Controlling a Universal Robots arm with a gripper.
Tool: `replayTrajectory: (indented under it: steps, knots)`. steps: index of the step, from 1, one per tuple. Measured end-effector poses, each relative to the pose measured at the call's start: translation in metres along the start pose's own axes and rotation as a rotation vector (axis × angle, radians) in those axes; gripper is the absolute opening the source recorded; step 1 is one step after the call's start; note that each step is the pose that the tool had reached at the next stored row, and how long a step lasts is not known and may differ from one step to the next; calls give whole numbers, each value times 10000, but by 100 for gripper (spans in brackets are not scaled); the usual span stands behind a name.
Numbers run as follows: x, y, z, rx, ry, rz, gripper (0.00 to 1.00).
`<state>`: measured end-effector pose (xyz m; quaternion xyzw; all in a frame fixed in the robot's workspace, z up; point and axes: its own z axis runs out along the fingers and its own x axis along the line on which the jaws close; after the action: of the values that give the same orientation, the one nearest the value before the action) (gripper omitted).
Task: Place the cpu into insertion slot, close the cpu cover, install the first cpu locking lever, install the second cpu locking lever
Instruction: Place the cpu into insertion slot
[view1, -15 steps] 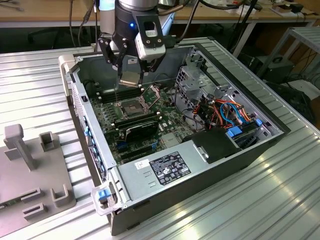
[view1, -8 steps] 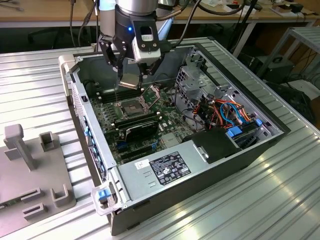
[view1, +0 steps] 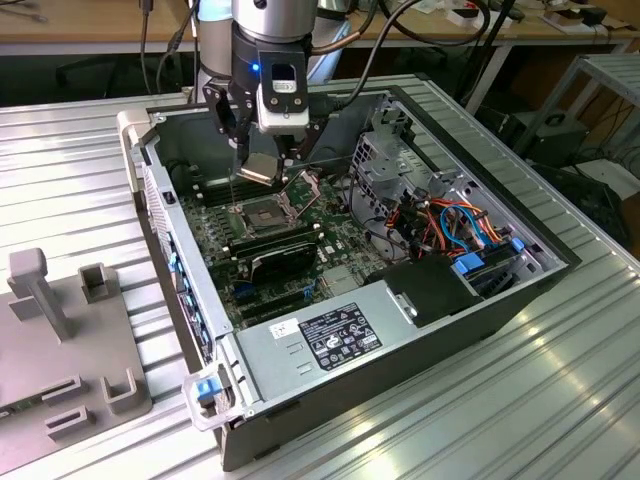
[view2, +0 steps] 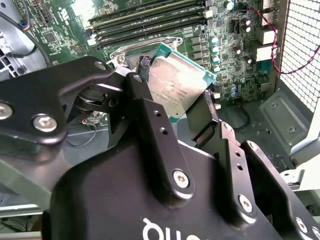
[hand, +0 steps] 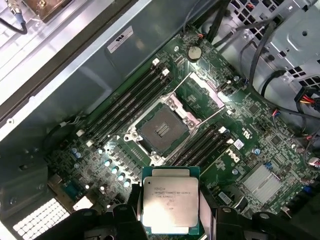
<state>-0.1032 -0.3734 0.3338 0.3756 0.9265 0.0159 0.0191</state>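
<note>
Holding the cpu (hand: 170, 202) above the open insertion slot (hand: 162, 130), not yet seated.
Your gripper (view2: 176, 107) is closed narrowly on two opposite edges of the chip. The chip hangs apart from the slot, at the far end of the computer case (view1: 420, 385), toward the exterior view's left. In that view it looks tilted rather than level. Lower it tilted or turned off square and a corner could land first and bend the fine pins. With so thin an edge grip, it could also slip and drop onto them.

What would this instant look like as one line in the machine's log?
gripper: shut on cpu | cpu: held in air, not seated | insertion slot: empty | cpu cover: open
</note>
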Motion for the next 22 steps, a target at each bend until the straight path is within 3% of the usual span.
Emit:
replayTrajectory:
  steps: [5,9,12,18,21,22]
  knots:
    - [0,1,1,1,-2,24,55]
    - [2,1,10,5,-13,285,55]
    - [2,0,25,22,-40,899,55]
    - [4,-3,73,69,-128,2909,55]
    - [4,-3,83,85,-157,3565,55]
    - [4,-3,83,86,-159,3619,55]
